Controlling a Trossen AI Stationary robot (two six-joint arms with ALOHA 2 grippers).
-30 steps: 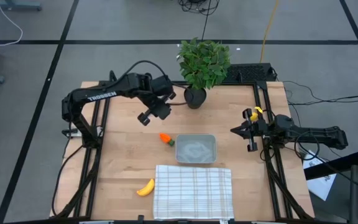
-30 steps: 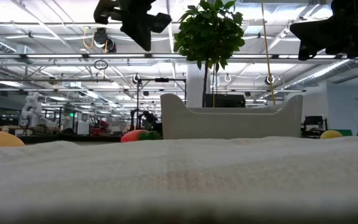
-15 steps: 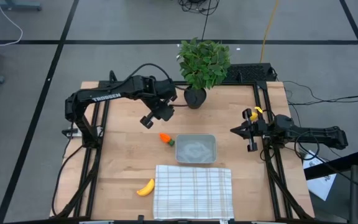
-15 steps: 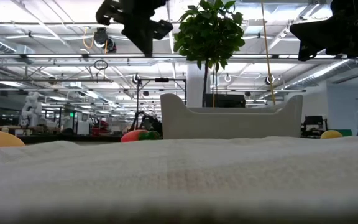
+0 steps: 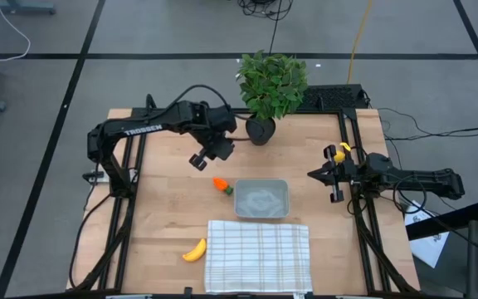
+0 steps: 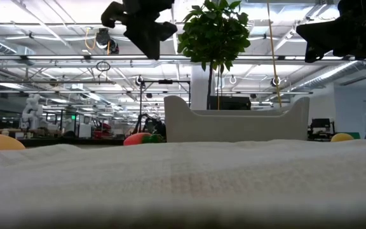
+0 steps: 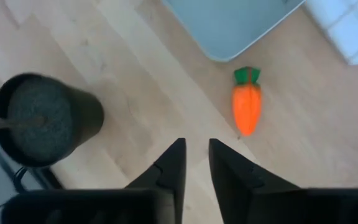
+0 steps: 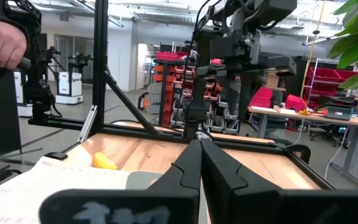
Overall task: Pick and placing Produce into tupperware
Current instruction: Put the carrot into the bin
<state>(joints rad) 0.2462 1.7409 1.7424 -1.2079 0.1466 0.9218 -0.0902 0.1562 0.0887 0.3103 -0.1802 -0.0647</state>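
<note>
At centre of the high view, left gripper [image 5: 210,153], fingers narrowly parted and empty, hovers just up-left of carrot [image 5: 221,185], whose long axis points toward tupperware [image 5: 261,199].

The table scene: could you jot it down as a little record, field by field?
left gripper: above bare wood between plant pot and carrot, fingers nearly closed, holding nothing
right gripper: waiting at right edge, shut
carrot: beside tupperware's left side
tupperware: mid-table, empty
banana: left of checked cloth
round yellow fruit: near right gripper
</note>
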